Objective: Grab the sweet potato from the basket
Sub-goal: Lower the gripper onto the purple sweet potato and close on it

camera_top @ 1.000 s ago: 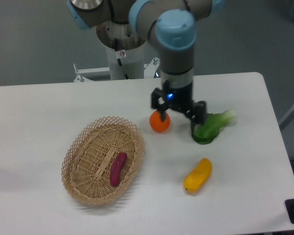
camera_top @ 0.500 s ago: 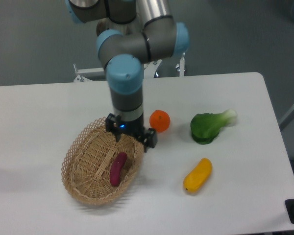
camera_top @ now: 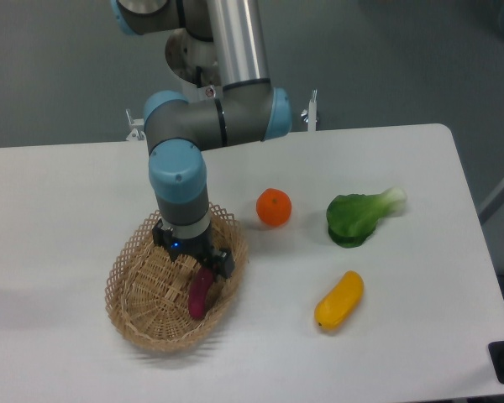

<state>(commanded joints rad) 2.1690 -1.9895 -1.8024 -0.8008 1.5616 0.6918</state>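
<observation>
Gripper (camera_top: 195,259) low over the basket (camera_top: 128,285), lower left of frame, fingers spread and holding nothing; one fingertip shows dark just right of the sweet potato's upper end, the other is lost against the wicker; sweet potato (camera_top: 200,295) lies lengthwise on the basket floor, right of centre, its top partly hidden under the gripper; whether a finger touches it I cannot tell; step in hand, by my reading: the final descent and close; do it well by straddling the slim body across its narrow width, not along its length; go down gently so the tips clear the lattice rim and do not press the weave; close near mid-length to keep it from pivoting; orange fruit (camera_top: 274,207), leafy green (camera_top: 361,217), yellow vegetable (camera_top: 339,300) sit well apart, to the right.
</observation>
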